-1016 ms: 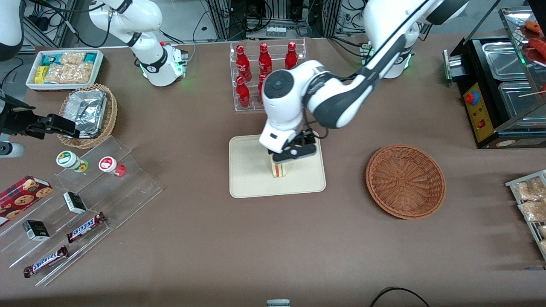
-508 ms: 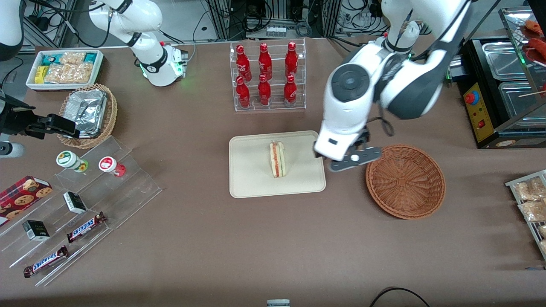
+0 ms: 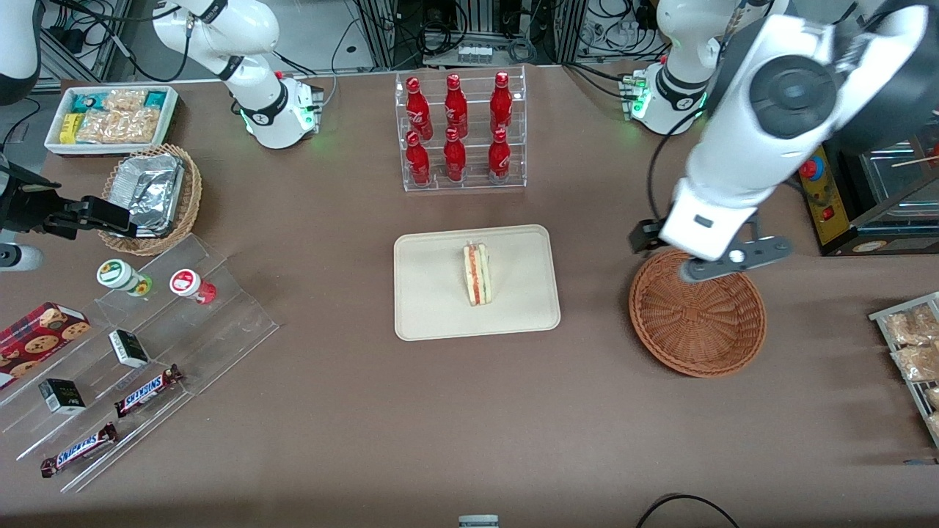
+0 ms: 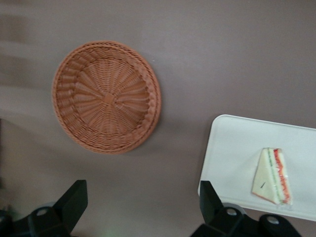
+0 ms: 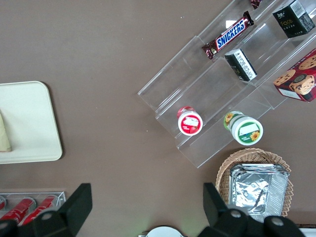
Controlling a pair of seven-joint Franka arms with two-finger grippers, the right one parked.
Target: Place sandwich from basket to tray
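A robotics lab staged as a snack shop (cable racks [image 3: 469, 29], bottle rack [image 3: 461, 132], candy shelves [image 3: 139, 359]).

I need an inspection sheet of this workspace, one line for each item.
Surface: brown table.
Job's things: triangular white-bread sandwich lies on cream rectangular tray; round reddish-brown wicker basket holds nothing.
Clutter: rack of red bottles, acrylic snack shelf, tan wicker basket with foil containers, white snack bin.
Grippers: left gripper open above the basket's rim.
Cables: black loop at table edge.
Surroundings: food warmer.
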